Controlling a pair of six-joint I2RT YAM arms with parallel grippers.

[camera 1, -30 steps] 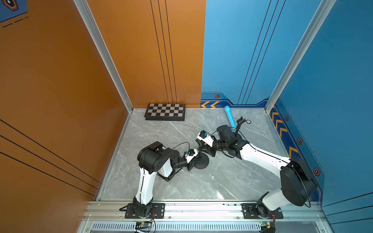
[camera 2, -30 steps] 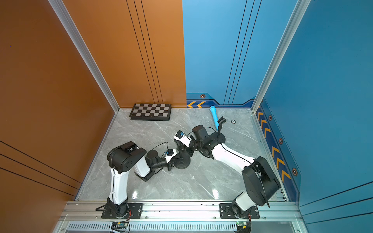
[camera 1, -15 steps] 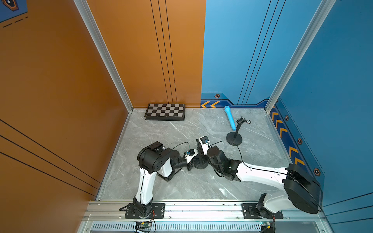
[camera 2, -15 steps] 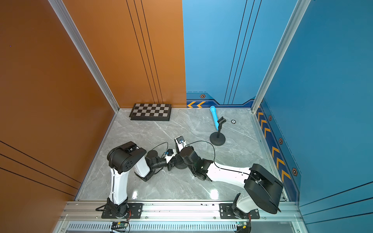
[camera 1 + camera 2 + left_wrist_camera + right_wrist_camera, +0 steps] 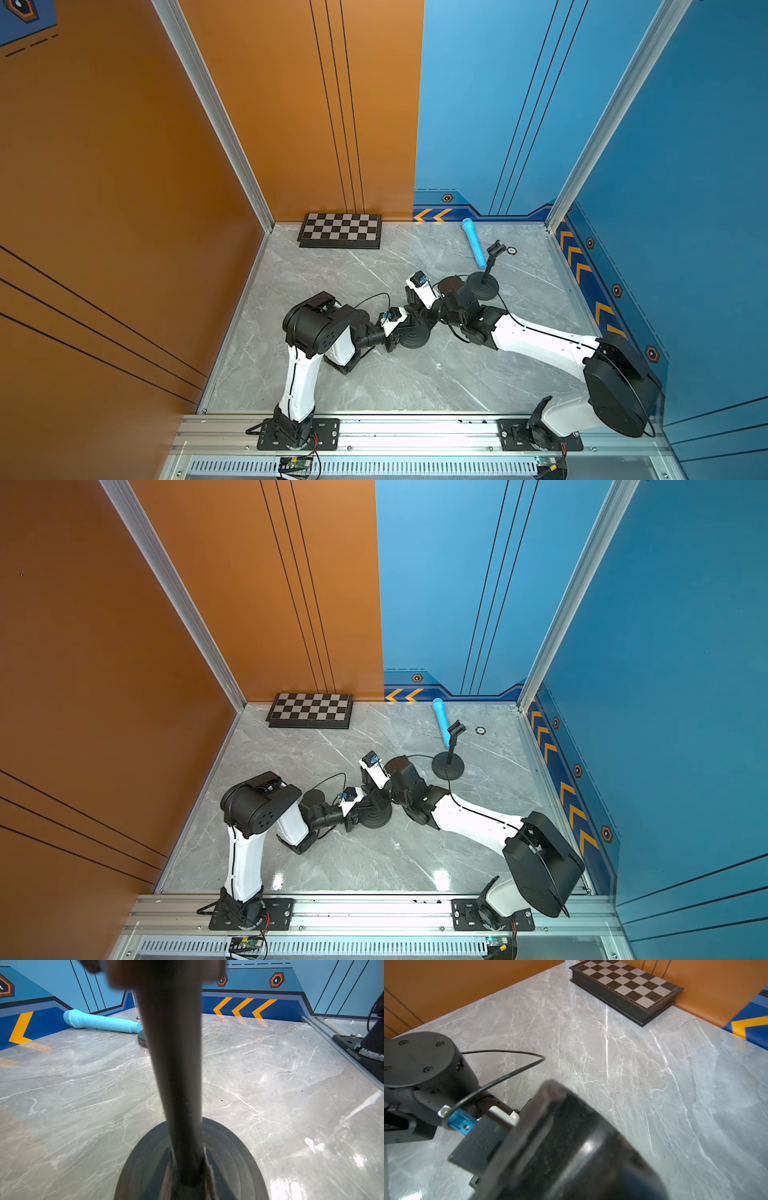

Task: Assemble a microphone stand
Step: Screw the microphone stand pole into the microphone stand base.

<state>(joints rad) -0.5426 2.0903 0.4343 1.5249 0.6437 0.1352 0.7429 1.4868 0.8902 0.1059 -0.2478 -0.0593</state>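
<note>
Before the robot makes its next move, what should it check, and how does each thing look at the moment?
1. Pole standing in the round base: ok.
2. Left gripper closed on the pole, low by the base: ok.
3. Right gripper clear of the pole: cannot tell, its wrist view is blurred and blocked.
4. Top of the pole ready for a clip: cannot tell, blurred.
5. Blue microphone lying free on the table: ok.
6. Finished stand upright near the microphone: ok.

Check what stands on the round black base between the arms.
A dark pole rises from the base centre in the left wrist view. Its top is blurred; in both top views the arms cover it.
</note>
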